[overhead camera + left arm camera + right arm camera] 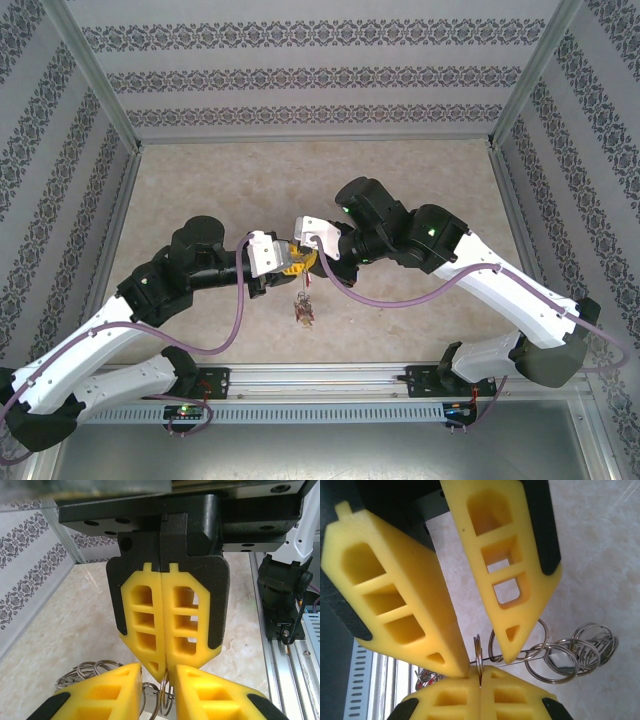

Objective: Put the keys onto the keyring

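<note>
- I am watching a beige desk (420, 190) and patterned walls (300, 75).
- Keys (303, 312) are dangling, long axis toward the near edge.
- Right jaws are clenching a ring (478, 655); left jaws, I cannot tell.

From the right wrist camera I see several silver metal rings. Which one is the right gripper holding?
The small silver split ring standing edge-on from the shut right gripper's tips; the other silver rings hang loose beside it.

Nothing legible here, honestly. Just repeating ornament on the patterned wall panels (300, 75), no lettering. Little circuit boards (187, 410) by the base rail (320, 378) way too small to make out any print.
</note>
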